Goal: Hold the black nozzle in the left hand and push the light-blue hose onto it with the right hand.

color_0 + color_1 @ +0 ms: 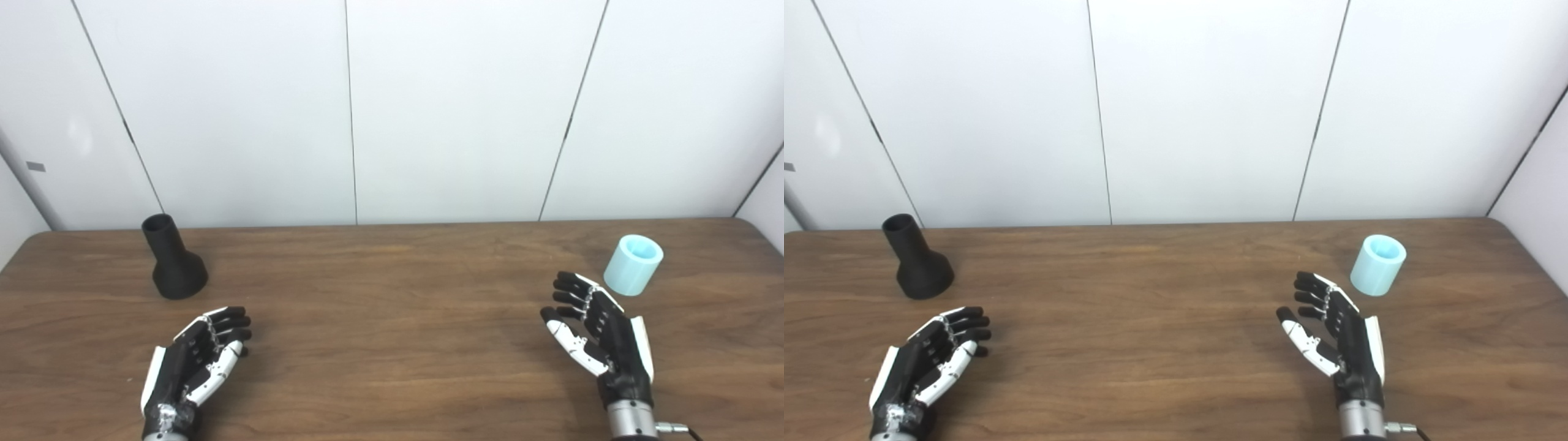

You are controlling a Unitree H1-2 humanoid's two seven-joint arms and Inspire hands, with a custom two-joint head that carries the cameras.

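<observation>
1. A dark wooden table (392, 306) stands before white wall panels (453, 110).
2. The black nozzle (173, 259) stands on its wide end at the table's far left.
3. The light-blue hose (633, 264), a short tube, stands at the far right.
4. The left hand (193, 358) hovers near the nozzle, fingers spread, empty.
5. The right hand (597, 331) is just beside the hose, fingers spread, empty.

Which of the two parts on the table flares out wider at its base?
The black nozzle, far left; the light-blue hose, far right, is a straight cylinder.
</observation>
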